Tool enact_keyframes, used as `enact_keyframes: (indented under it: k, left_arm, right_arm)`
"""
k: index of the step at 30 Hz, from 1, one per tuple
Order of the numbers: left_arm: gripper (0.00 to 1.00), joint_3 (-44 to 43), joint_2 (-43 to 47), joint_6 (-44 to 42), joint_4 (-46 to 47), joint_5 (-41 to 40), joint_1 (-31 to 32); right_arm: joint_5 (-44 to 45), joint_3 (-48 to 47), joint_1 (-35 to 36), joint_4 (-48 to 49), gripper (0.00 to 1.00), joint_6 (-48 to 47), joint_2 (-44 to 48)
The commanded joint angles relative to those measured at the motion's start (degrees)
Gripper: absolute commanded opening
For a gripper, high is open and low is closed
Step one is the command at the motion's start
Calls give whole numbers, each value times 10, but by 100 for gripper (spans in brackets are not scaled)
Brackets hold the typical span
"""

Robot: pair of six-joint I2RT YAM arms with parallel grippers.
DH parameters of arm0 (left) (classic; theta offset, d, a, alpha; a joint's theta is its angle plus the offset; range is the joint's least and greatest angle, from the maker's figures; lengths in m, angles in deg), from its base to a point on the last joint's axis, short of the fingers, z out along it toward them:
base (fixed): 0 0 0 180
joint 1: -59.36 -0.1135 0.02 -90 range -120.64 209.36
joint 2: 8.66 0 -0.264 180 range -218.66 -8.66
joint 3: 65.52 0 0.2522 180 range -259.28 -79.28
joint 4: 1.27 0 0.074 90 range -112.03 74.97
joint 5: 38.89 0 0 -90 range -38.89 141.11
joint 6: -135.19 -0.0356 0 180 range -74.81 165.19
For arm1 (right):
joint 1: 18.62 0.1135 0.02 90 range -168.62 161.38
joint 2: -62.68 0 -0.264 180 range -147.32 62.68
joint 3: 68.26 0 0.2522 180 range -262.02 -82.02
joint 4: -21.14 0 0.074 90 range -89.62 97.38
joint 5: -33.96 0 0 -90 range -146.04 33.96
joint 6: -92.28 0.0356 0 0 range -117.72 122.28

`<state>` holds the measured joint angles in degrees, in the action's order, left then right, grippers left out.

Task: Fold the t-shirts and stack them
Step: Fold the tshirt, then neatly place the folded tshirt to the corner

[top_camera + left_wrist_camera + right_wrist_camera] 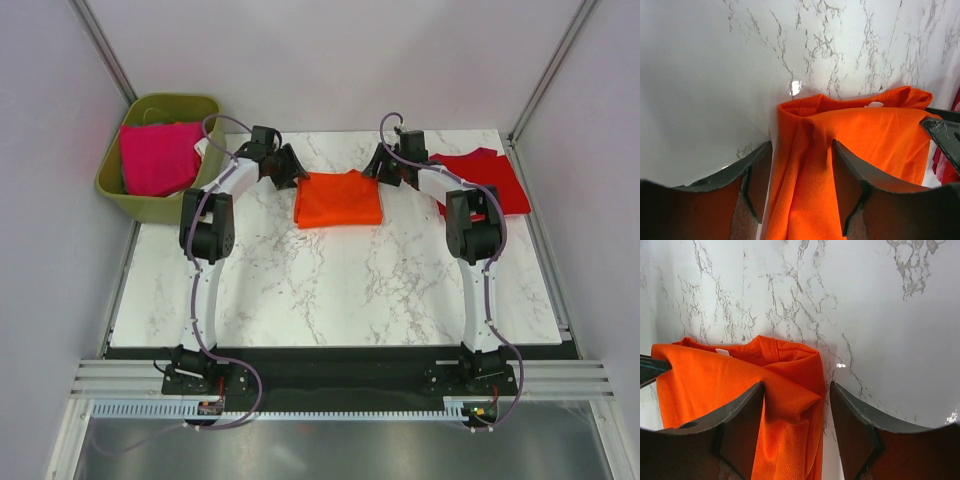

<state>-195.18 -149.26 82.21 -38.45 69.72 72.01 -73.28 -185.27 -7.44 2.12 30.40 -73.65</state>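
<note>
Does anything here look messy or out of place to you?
Slightly. The orange shirt is folded, but its side edges are bunched and wrinkled. The pink shirt lies loose in the green bin at the left, and the red shirt sits apart on the right, so nothing is stacked yet.

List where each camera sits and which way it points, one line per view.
Top external: above and behind the arm bases, looking down on the marble table; both arms show, with the left gripper and right gripper.
Left wrist: on the left arm, looking past its own fingers at the orange t-shirt.
Right wrist: on the right arm, looking past its own fingers at the shirt's opposite edge.
Shared: all three views show the orange t-shirt on marble.
</note>
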Motion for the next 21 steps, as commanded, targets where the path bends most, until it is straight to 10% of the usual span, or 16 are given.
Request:
enact_keyframes:
  k: [1, 13, 18, 21]
  left_arm:
    - [59, 21, 26, -26, 7, -23, 5]
    - [45, 0, 7, -19, 6, -19, 7]
    - [13, -11, 12, -24, 8, -29, 14]
    - [2, -2, 28, -27, 15, -36, 20]
  right_arm:
    - [25, 14, 2, -58, 63, -23, -9]
    - [-64, -30, 5, -36, 36, 34, -51]
    - [-66, -21, 9, -13, 0, 46, -36]
    - [-72, 1, 9, 12, 0, 58, -15]
